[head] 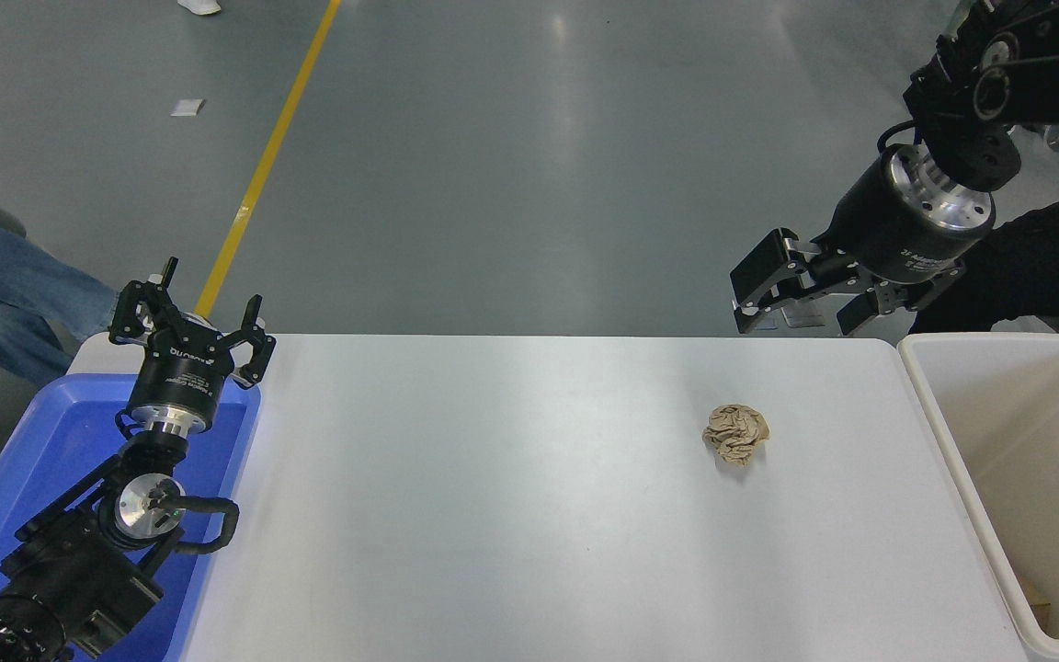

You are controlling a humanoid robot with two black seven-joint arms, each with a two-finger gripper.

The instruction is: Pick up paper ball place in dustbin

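Note:
The paper ball [735, 434], a crumpled tan-brown wad, lies on the white table [493, 515], right of its middle. The dustbin [952, 460], a deep cream-white plastic bin, stands at the table's right end. My right gripper [801, 303] hangs open and empty above the table's far edge, up and to the right of the ball and left of the bin's far corner. My left gripper [189, 317] is parked at the left, open and empty, over the blue tray.
A shallow blue plastic tray [5, 496] sits at the table's left end under the left arm. A person in jeans [5, 285] is at the far left. A dark sleeve [1035, 267] shows behind the bin at the right.

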